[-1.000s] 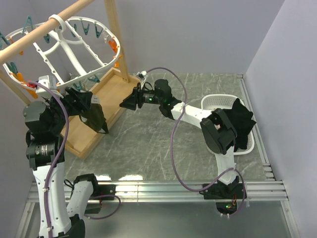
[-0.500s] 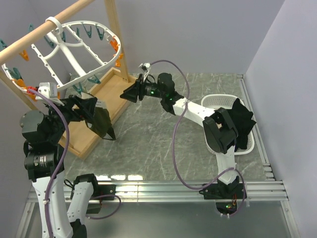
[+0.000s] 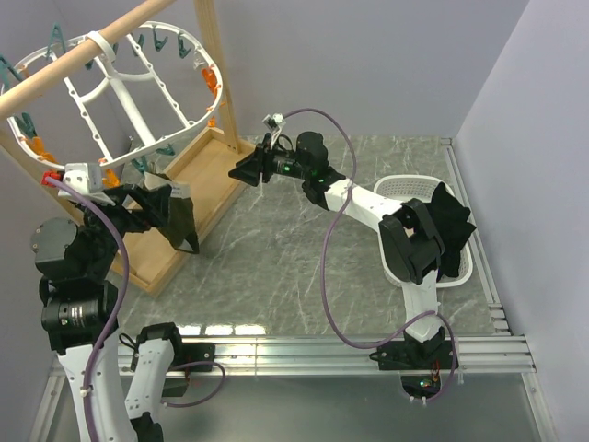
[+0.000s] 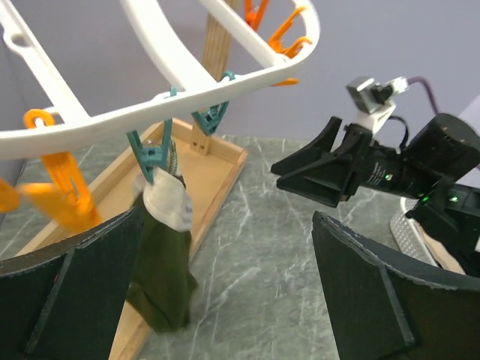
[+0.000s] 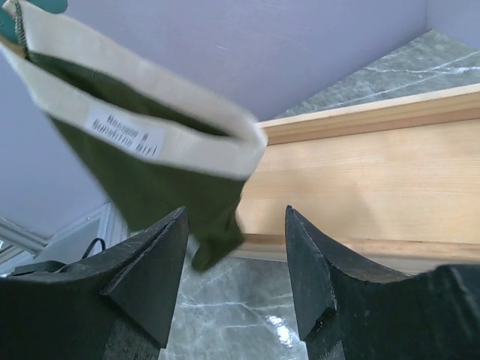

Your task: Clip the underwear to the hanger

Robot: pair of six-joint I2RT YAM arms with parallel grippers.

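Observation:
The white oval hanger [image 3: 133,110] hangs by its hook from the wooden pole; its rim crosses the left wrist view [image 4: 187,96]. The olive underwear [image 4: 161,262], with its pale waistband, hangs from a teal clothespin [image 4: 152,154] on that rim, above the stand's tray. It also shows in the right wrist view [image 5: 142,165]. My left gripper [image 4: 225,225] is open and holds nothing, its left finger just beside the underwear; in the top view [image 3: 170,215] it hides only part of the garment. My right gripper [image 3: 241,170] is open and empty, facing the underwear from the right [image 5: 235,217].
The wooden stand has a pole [image 3: 55,69] and a tray [image 3: 202,180] under the hanger. Orange clothespins [image 4: 56,191] dangle at the left. A white basket [image 3: 400,189] at the right holds a black garment [image 3: 451,230].
The hanger has swung on the pole. My left gripper has drawn back a little to the left. My right gripper has shifted slightly toward the back, near the stand.

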